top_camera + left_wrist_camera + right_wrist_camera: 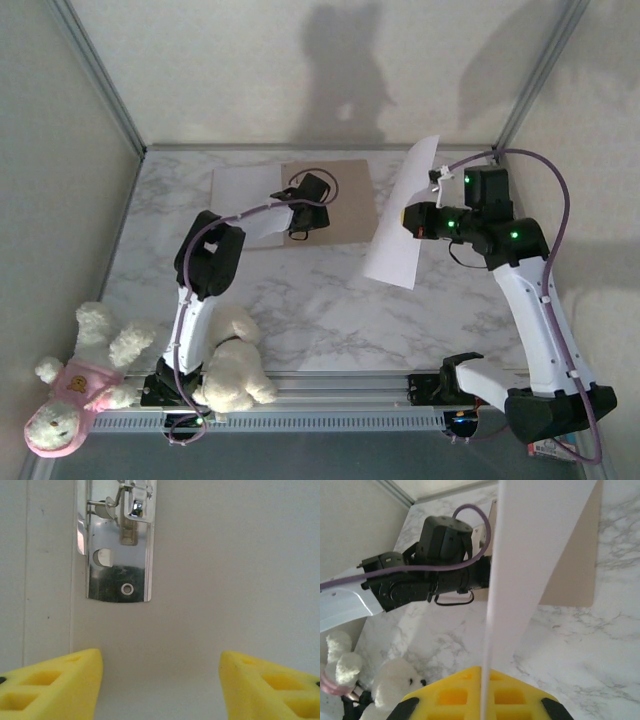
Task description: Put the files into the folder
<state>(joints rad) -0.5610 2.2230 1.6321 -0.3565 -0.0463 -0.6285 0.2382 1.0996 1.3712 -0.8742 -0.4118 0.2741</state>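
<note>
Your right gripper (408,220) has its jaws pressed together on one white sheet (415,175), holding it up and tilted over the marble table (330,310), at 3 o'clock from the folder (345,190). In its wrist view the sheet rises edge-on from the yellow pad (470,695). Your left gripper (160,680) has its jaws spread wide, holding nothing, over a pale surface with a metal clip (120,545) at 12 o'clock. The open folder's pale half lies flat at its 9 o'clock side.
</note>
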